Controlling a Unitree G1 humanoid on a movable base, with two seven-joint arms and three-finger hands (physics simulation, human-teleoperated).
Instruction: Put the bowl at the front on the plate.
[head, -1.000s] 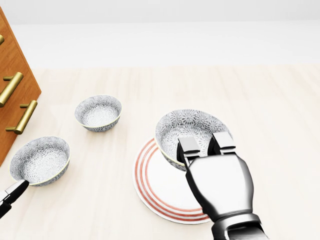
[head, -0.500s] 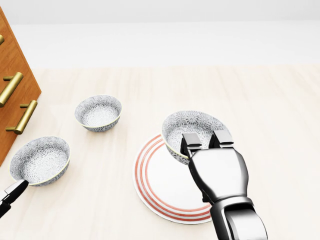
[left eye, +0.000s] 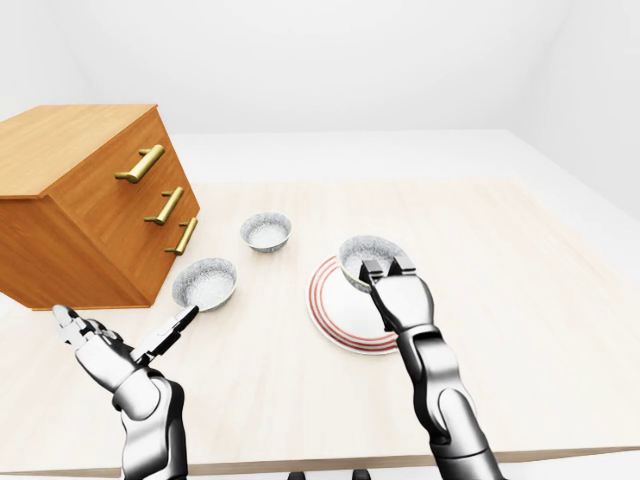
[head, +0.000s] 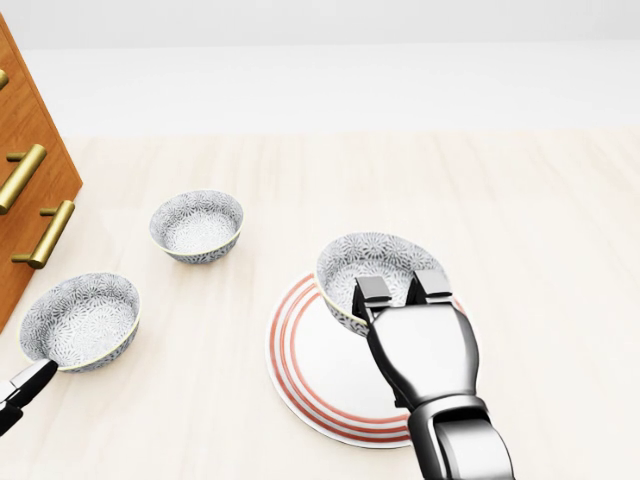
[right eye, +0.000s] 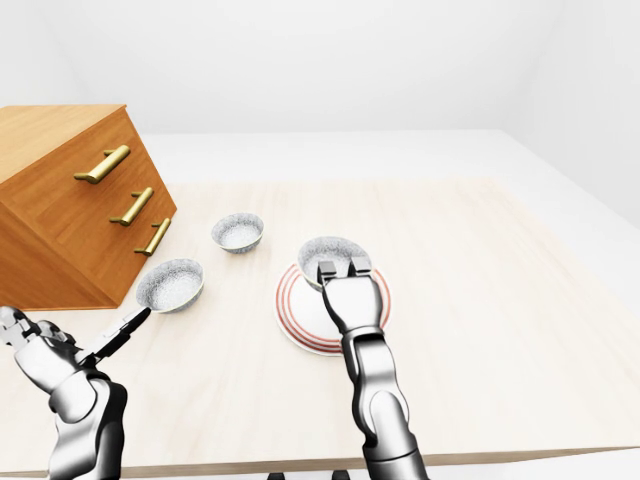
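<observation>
A grey patterned bowl (head: 365, 257) hangs over the upper right part of the red-ringed white plate (head: 308, 365). My right hand (head: 395, 289) is shut on the bowl's near rim, with fingers (head: 372, 291) hooked over the edge. Whether the bowl's base touches the plate is hidden by the hand. My left hand (left eye: 125, 336) is open at the lower left of the left-eye view, empty, just below the leftmost bowl.
Two more patterned bowls stand on the pale wooden table, one (head: 197, 226) at upper left of the plate and one (head: 80, 320) at far left. A wooden drawer chest (left eye: 90, 200) with brass handles fills the left side. The table's near edge (left eye: 330, 462) runs below my arms.
My right hand has carried the bowl slightly left and lower over the plate. The left hand, the other bowls and the camera have stayed put.
</observation>
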